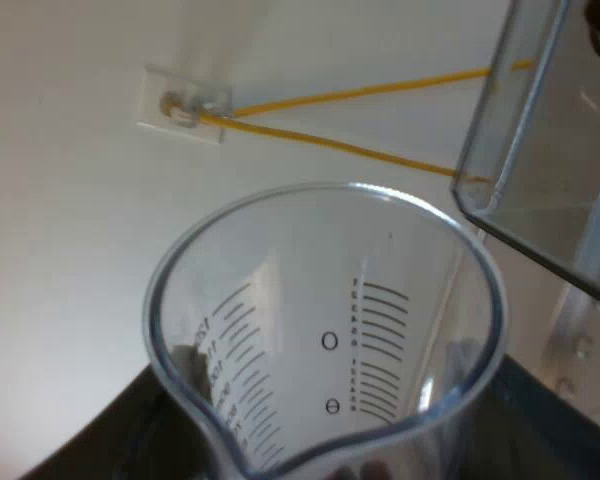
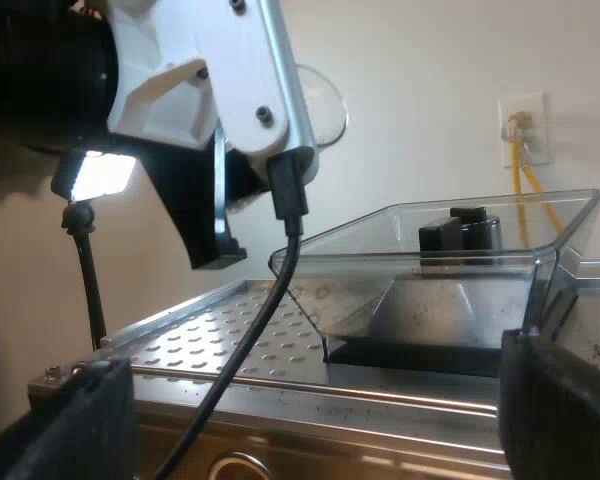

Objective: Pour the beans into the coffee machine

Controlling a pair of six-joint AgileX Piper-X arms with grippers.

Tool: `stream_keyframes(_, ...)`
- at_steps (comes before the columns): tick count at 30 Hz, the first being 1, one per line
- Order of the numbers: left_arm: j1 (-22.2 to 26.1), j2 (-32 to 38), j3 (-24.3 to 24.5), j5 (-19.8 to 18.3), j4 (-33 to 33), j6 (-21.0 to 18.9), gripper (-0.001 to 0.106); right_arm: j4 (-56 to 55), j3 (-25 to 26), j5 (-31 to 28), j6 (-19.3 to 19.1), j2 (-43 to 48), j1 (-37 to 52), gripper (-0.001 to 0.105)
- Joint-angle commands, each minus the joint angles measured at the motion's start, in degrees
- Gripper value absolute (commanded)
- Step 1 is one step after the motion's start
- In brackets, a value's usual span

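A clear measuring glass (image 1: 325, 330) with black scale marks is held close in my left gripper (image 1: 325, 410), which is shut on it; the dark fingers (image 1: 190, 370) show through its wall. I see a few beans inside it. The clear bean hopper (image 1: 540, 150) stands open just beyond the glass's rim. From the right wrist view the hopper (image 2: 450, 250) sits on the espresso machine's dimpled steel top (image 2: 220, 340), and the left arm hangs above that top with the glass's rim (image 2: 328, 105) showing behind it. My right gripper (image 2: 315, 420) is open, low at the machine's edge, holding nothing.
A wall socket (image 1: 183, 105) with yellow cables (image 1: 360, 95) lies behind the hopper. A small lamp (image 2: 100, 175) on a thin black stand rises beside the machine. A black part (image 2: 460, 232) stands inside the hopper.
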State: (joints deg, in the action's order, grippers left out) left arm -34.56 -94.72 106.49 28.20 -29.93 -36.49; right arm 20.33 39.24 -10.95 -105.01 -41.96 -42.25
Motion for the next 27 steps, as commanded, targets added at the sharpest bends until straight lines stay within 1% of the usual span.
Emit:
stream_keyframes(1, -0.11, -0.24, 0.46, 0.79, 2.35, 3.28, 0.028, 0.39, 0.24, -0.04, -0.19, 0.14, -0.08, 0.078)
stream_keyframes(3, -0.11, -0.87, 0.46, 0.79, 2.72, 6.02, 0.028, 0.39, 0.24, -0.04, -0.19, 0.14, -0.08, 0.078)
stream_keyframes(7, -0.11, -2.04, 0.46, 0.79, 3.27, 7.87, 0.028, 0.39, 0.24, -0.04, -0.19, 0.14, -0.08, 0.078)
stream_keyframes(9, -0.11, -2.45, 0.46, 0.79, 3.26, 9.95, 0.028, 0.39, 0.24, -0.04, -0.19, 0.14, -0.08, 0.078)
stream_keyframes(10, -0.11, -2.70, 0.46, 0.79, 3.26, 12.60, 0.028, 0.39, 0.24, -0.04, -0.19, 0.14, -0.08, 0.078)
stream_keyframes(11, -0.11, -2.72, 0.46, 0.79, 3.26, 13.02, 0.028, 0.39, 0.24, -0.04, -0.19, 0.14, -0.08, 0.078)
stream_keyframes(14, -0.11, -3.22, 0.46, 0.79, 3.26, 18.89, 0.028, 0.39, 0.24, -0.04, -0.19, 0.14, -0.08, 0.078)
stream_keyframes(16, -0.11, -3.45, 0.46, 0.68, 3.26, 19.43, 0.028, 0.39, 0.24, -0.04, -0.19, 0.14, -0.08, 0.078)
stream_keyframes(20, -0.11, -3.62, 0.46, 0.25, 3.26, 24.95, 0.028, 0.39, 0.24, -0.04, -0.19, 0.14, -0.08, 0.078)
stream_keyframes(21, -0.11, -3.62, 0.46, 0.25, 3.26, 25.57, 0.028, 0.39, 0.24, -0.04, -0.19, 0.14, -0.08, 0.078)
stream_keyframes(23, -0.11, -3.62, 0.46, 0.25, 3.26, 29.21, 0.028, 0.39, 0.24, -0.04, -0.19, 0.14, -0.08, 0.078)
stream_keyframes(24, -0.11, -3.62, 0.46, -0.69, 3.26, 30.61, 0.028, 0.39, 0.24, -0.04, -0.19, 0.14, -0.08, 0.078)
stream_keyframes(25, -0.11, -3.62, 0.46, -0.69, 3.26, 30.61, 0.028, 0.39, 0.24, -0.04, -0.19, 0.14, -0.08, 0.078)
stream_keyframes(27, -0.11, -3.62, 0.46, -2.74, 3.26, 32.03, 0.028, 0.39, 0.24, -0.04, -0.19, 0.14, -0.08, 0.078)
